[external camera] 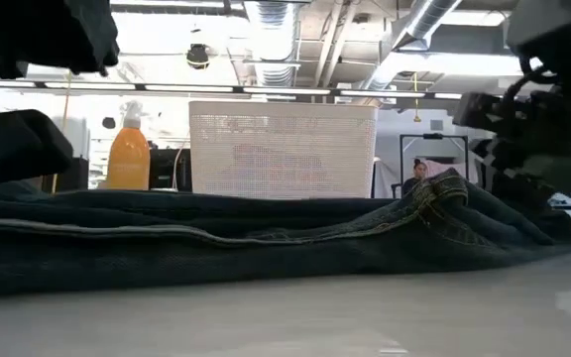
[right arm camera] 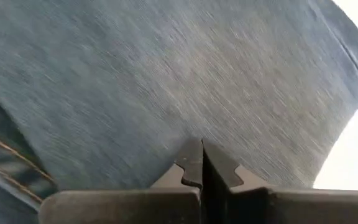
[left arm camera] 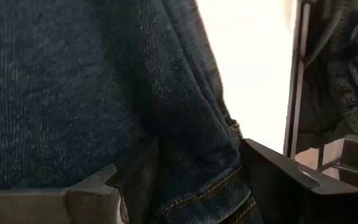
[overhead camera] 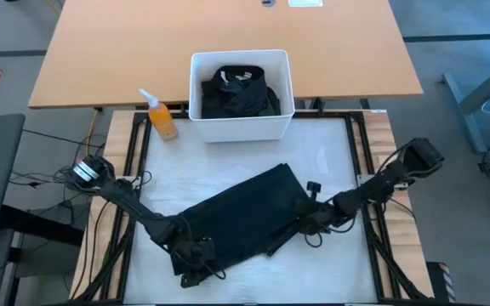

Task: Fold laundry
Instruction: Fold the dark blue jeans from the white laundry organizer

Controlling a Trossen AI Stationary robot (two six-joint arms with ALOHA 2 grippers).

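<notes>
Jeans (overhead camera: 245, 212) are lying flat across the white table (overhead camera: 330, 153), stretched from the near left corner up toward the right. From the high view they are looking almost black. The wrist views are showing more: the cloth is dark blue denim with orange stitching along a seam.

The left gripper (overhead camera: 196, 253) is sitting at the near left end of the jeans. In the left wrist view its two dark fingers (left arm camera: 272, 180) are standing wide apart, with a folded edge of denim lying in the gap between them. The fingers are not squeezing it.

The right gripper (overhead camera: 306, 217) is resting on the right end of the jeans. In the right wrist view its fingers (right arm camera: 191, 165) are pressed tight together, tips against the cloth. I cannot tell if any cloth is being pinched between them.

The high view is also showing a white bin (overhead camera: 241, 123) at the far side of the table, with more dark clothes (overhead camera: 238, 92) piled inside it. An orange spray bottle (overhead camera: 162, 117) is standing just beside the bin, on its left.

The low view is showing the jeans as a long low ridge, with the waistband (external camera: 444, 198) bunched up higher on the right. Behind them the bin's wall is looking like a white mesh. Far off in the room a person (external camera: 419, 177) is showing.
</notes>
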